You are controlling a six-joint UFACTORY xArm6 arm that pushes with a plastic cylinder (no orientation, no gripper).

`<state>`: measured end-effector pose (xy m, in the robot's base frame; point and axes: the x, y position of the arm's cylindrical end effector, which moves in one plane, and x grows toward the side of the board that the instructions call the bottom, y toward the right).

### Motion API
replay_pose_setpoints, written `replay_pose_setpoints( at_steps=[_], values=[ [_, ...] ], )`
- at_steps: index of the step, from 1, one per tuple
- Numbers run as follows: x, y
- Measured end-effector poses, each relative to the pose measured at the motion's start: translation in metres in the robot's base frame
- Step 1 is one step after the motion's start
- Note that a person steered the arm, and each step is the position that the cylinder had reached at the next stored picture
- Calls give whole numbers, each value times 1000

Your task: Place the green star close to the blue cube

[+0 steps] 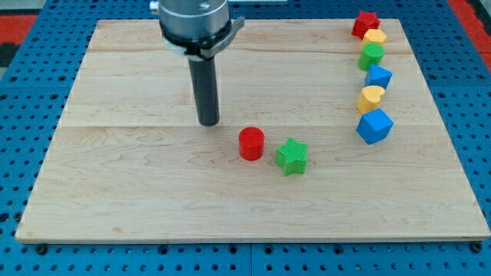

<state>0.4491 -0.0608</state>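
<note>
The green star (291, 156) lies on the wooden board (138, 192), right of centre toward the view's bottom. A red cylinder (251, 143) sits just to its left, almost touching it. The blue cube (374, 126) stands at the view's right, about a hundred pixels right of and slightly above the star. My tip (209, 123) rests on the board to the upper left of the red cylinder, apart from it, with the cylinder between the tip and the star.
A column of blocks runs up the view's right edge above the blue cube: a yellow block (370, 98), a smaller blue block (378, 77), a green block (371, 55), a yellow block (374, 37) and a red star (365, 23).
</note>
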Motion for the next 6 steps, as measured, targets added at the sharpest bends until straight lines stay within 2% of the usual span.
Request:
replay_pose_setpoints(
  at_steps=[2, 3, 6],
  values=[
    [58, 0],
    [71, 0],
    [71, 42]
  ],
)
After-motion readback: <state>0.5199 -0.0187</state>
